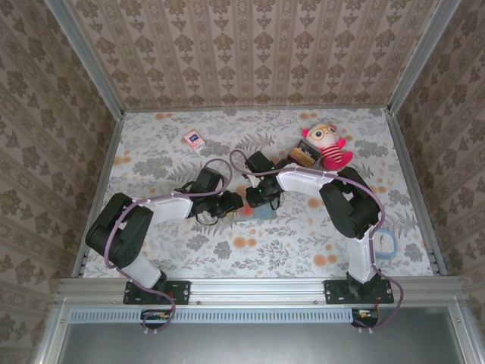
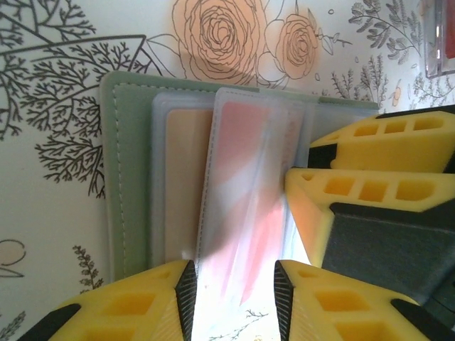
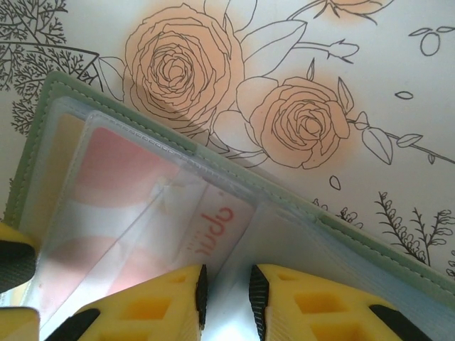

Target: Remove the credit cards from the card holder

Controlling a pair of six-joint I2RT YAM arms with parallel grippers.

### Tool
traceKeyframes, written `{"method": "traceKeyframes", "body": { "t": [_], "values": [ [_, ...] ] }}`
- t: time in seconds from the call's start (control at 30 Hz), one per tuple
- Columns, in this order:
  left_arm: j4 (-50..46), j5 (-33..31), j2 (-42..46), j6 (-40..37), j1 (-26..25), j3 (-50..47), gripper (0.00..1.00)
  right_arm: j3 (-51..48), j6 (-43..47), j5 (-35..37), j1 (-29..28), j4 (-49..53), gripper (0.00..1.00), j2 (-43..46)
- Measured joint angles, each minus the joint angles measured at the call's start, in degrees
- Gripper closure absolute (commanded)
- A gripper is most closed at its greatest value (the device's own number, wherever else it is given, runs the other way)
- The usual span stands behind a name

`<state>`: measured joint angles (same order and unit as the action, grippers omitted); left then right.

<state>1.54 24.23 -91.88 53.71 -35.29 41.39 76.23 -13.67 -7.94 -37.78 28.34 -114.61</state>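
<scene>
Floral surface [image 1: 151, 152], card holder [image 2: 128, 177] lying open: left fingers [image 2: 281, 284] straddle the sleeve [image 2: 234, 234] over a pink credit card [image 2: 242, 135], right fingers [image 3: 254, 288] nearly meet just beside; whether either grasps, I cannot tell.

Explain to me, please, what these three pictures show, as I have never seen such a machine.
Two robot arms are bolted at the near edge of a flowered table, each ending in a two-finger gripper. The overhead picture shows both, the left arm and right arm, meeting mid-table. The other two pictures come from cameras on the wrists. The left gripper and right gripper each straddle a clear sleeve of the open green card holder, which holds a pinkish card and a yellow-orange card. Whether either pinches, I cannot tell. A plush doll and small packet lie farther back.
</scene>
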Motion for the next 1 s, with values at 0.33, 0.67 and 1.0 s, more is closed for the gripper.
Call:
{"method": "traceKeyframes", "body": {
  "t": [0.33,0.67,1.0],
  "values": [
    [-1.4,-1.2,-0.3,-1.0,-0.3,0.7,0.6,-0.2,0.0,-0.8,0.3,-0.3,0.73,0.1],
    [-3.0,-1.3,-3.8,-1.7,-0.3,4.7,0.64,-0.9,0.0,-3.3,1.3,-1.2,0.73,0.2],
    [-2.1,0.3,-5.0,-2.6,-0.3,5.6,0.75,-5.1,-2.1,-6.1,1.8,-6.0,0.64,3.1]
  ]
}}
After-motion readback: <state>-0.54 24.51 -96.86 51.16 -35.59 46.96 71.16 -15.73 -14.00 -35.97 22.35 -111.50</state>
